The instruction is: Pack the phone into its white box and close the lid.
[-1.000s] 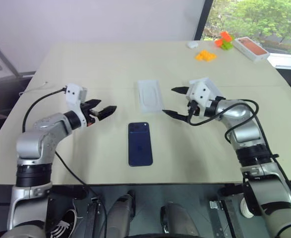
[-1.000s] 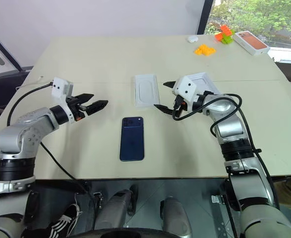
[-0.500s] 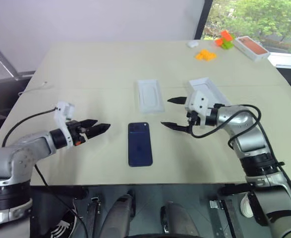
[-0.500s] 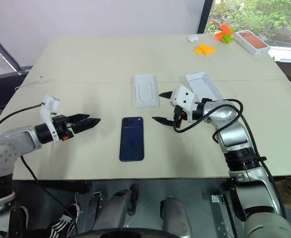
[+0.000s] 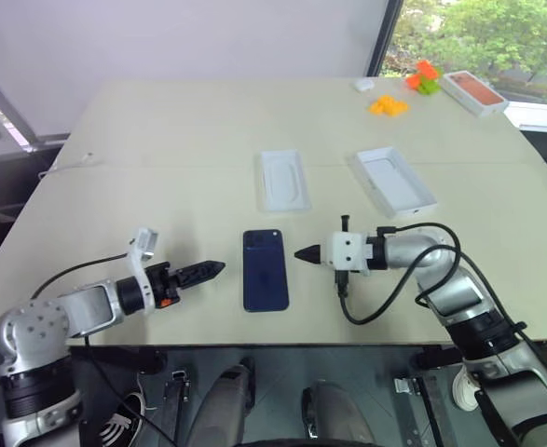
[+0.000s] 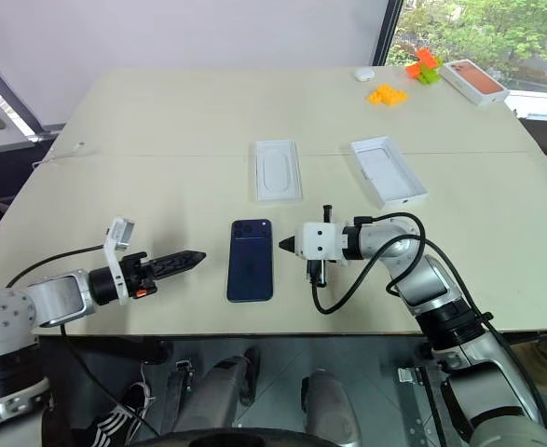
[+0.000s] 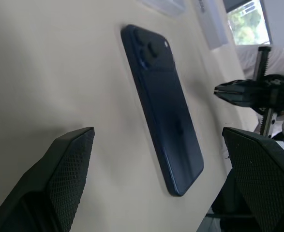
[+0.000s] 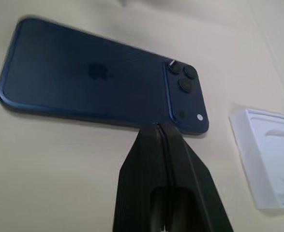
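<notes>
Navy glossy slab phone [image 5: 265,269] unpacked on table; shallow white cardboard box [image 5: 282,179] empty; left gripper [image 5: 203,271] wide, right gripper [image 5: 305,253] pinched shut, empty.

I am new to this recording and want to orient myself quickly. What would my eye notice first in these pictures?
The dark blue phone lies flat near the table's front edge. The left gripper and the right gripper point at it from either side, the left open, the right shut and empty. Behind the phone, two white box halves lie open: one tray straight behind, another to its right.
</notes>
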Robot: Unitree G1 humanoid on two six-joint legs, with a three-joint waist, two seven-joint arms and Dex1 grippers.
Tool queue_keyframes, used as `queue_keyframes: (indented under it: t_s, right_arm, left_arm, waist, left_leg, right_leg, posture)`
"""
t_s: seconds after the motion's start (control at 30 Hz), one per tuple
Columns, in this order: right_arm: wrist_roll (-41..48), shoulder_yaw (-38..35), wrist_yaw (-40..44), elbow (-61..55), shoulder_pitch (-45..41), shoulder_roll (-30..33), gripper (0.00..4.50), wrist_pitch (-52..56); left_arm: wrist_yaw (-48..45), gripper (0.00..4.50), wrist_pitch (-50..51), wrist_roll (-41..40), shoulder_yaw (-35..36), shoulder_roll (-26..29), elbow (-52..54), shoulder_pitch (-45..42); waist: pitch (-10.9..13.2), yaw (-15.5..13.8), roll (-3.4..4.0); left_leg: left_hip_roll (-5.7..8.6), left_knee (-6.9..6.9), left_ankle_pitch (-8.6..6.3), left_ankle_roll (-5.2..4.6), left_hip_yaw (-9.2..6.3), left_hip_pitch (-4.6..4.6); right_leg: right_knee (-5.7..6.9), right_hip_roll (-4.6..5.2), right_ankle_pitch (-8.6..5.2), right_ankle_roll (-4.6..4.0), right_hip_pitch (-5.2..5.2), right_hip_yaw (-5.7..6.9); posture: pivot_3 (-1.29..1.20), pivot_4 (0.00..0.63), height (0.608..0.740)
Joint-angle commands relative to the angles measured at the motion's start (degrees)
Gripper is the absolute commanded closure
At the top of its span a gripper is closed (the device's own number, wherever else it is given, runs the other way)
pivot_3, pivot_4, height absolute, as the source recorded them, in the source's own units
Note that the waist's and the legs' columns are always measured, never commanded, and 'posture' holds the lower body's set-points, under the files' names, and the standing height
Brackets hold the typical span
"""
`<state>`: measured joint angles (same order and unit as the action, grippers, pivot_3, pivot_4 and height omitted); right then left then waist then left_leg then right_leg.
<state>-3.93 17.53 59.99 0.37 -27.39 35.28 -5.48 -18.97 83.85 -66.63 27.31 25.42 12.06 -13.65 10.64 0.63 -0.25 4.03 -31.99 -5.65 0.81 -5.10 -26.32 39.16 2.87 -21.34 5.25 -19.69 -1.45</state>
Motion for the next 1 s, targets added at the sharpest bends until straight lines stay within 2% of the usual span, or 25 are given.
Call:
queue_keyframes:
  t_s: [0.03, 0.23, 0.3, 0.43, 0.57, 0.77, 0.9, 1.0]
  right_arm:
    - [-2.91, 0.84, -1.34, 1.47, -0.24, 0.72, 4.47, -4.34]
    - [-5.36, 1.86, -2.24, 4.24, -0.57, 0.45, 4.47, -7.42]
    - [-6.28, 2.23, -2.72, 4.96, -0.53, 0.27, 4.47, -8.38]
    - [-8.67, 3.40, -4.05, 6.25, -0.80, -0.36, 4.47, -10.07]
    - [-9.23, 4.00, -4.42, 6.86, -1.32, -1.15, 4.47, -10.40]
    - [-12.93, 5.76, -6.76, 9.44, -2.47, -2.31, 4.47, -12.25]
    - [-15.66, 7.26, -8.54, 11.44, -3.49, -3.20, 4.47, -13.72]
    - [-14.87, 7.38, -8.36, 11.12, -3.75, -4.62, 4.47, -12.70]
  left_arm:
    - [5.13, 0.00, 1.37, -4.96, 1.48, -3.27, -0.15, -1.89]
    - [11.57, 0.00, 1.40, -2.69, -2.53, -7.27, 0.10, -2.36]
    - [13.03, 0.00, -0.31, 0.23, -4.05, -7.78, -0.71, -2.61]
    - [13.89, 0.00, -1.67, 1.72, -7.94, -10.31, -2.15, -4.86]
    - [14.62, 0.00, -1.75, 2.83, -9.00, -11.52, -3.81, -5.97]
    - [13.81, 0.00, -1.86, 3.42, -9.60, -11.64, -4.40, -6.17]
    - [14.90, 0.00, -1.79, 1.74, -7.81, -14.00, -5.56, -6.67]
    - [14.75, 0.00, -1.27, 2.50, -9.03, -14.16, -5.10, -6.55]
  waist:
    - [-0.01, 0.00, 0.00]
    - [-0.01, 0.01, 0.00]
    - [-0.01, -0.02, 0.00]
    - [-0.01, -0.37, 0.00]
    - [-0.01, -0.19, 0.00]
    - [-0.05, -0.13, 0.00]
    - [-0.06, -0.22, 0.00]
    - [-0.15, -0.07, -0.05]
  left_leg:
    - [0.00, 0.00, 0.00, 0.00, 0.01, 0.01]
    - [0.00, 0.00, 0.06, -0.09, 0.02, 0.02]
    - [0.00, -0.01, 0.05, -0.08, 0.01, 0.08]
    - [0.02, -0.01, -0.01, 0.01, 0.03, 0.60]
    - [0.02, -0.02, -0.02, 0.02, 0.04, 0.89]
    - [0.02, 0.00, -0.02, 0.01, 0.03, 0.91]
    - [0.02, 0.01, -0.02, 0.01, 0.03, 0.91]
    - [0.02, 0.00, -0.02, 0.01, 0.02, 0.95]
  right_leg:
    - [0.00, 0.00, 0.01, 0.02, 0.02, 0.00]
    - [0.00, -0.03, 0.03, 0.06, 0.14, 0.01]
    - [0.00, -0.04, 0.03, 0.06, 0.17, 0.03]
    - [-0.04, -0.01, -0.06, -0.10, 0.62, 0.03]
    - [-0.16, 0.02, -0.14, -0.27, 0.97, 0.00]
    - [-0.21, 0.03, -0.15, -0.28, 0.98, 0.01]
    - [-0.22, 0.03, -0.16, -0.27, 1.00, 0.02]
    - [-0.22, 0.03, -0.16, -0.28, 1.04, 0.02]
  posture:
    - [0.00, 0.150, 0.740]
    - [0.00, 0.150, 0.740]
    - [0.00, 0.150, 0.740]
    - [0.00, 0.150, 0.740]
    - [0.00, 0.150, 0.740]
    - [0.00, 0.150, 0.740]
    - [0.00, 0.150, 0.740]
    - [0.00, 0.150, 0.740]
